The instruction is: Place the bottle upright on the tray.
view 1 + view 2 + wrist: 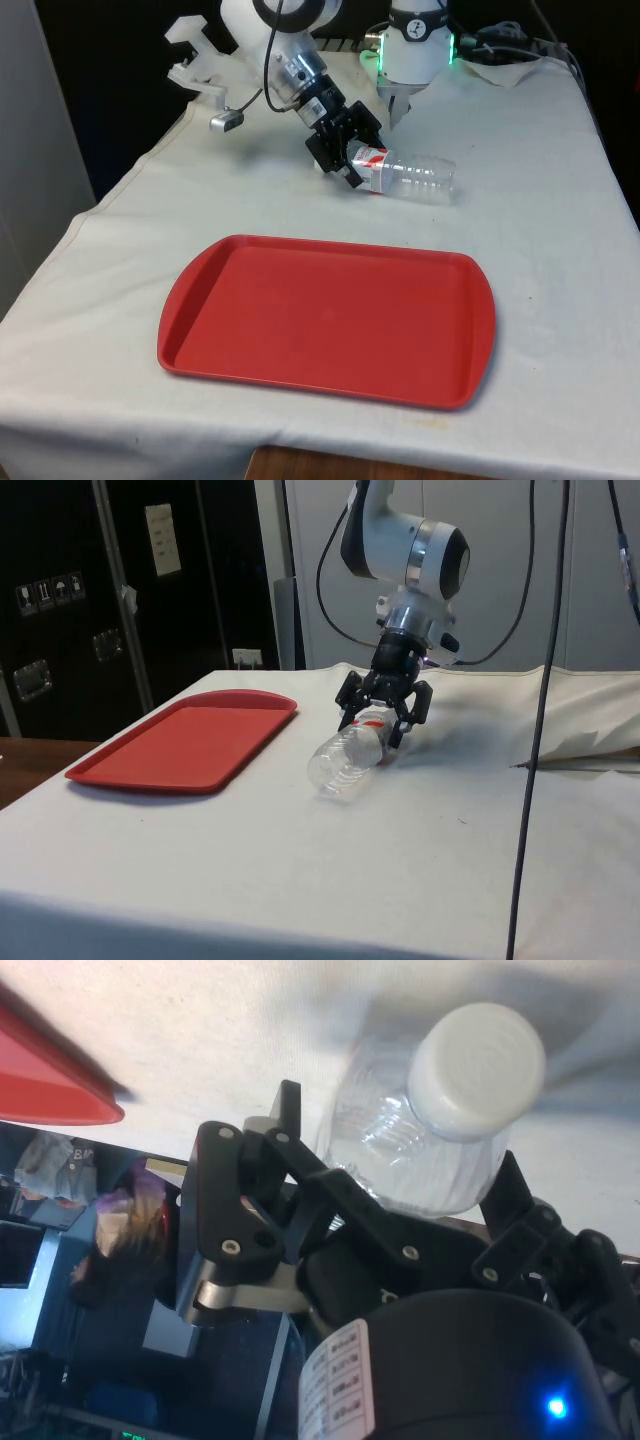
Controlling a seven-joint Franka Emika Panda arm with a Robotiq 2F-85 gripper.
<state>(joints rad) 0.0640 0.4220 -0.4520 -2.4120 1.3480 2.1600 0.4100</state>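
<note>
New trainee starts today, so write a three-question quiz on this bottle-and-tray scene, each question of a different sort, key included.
1. True or false: the bottle stands upright on the tray.
2. The tool is at the bottle's: A) label end near the cap B) bare base end C) nowhere near it.
3. Fill in: the tray's colour is ____.

Key: 1 false, it lies on its side on the cloth, off the tray. 2 A. 3 red.
</note>
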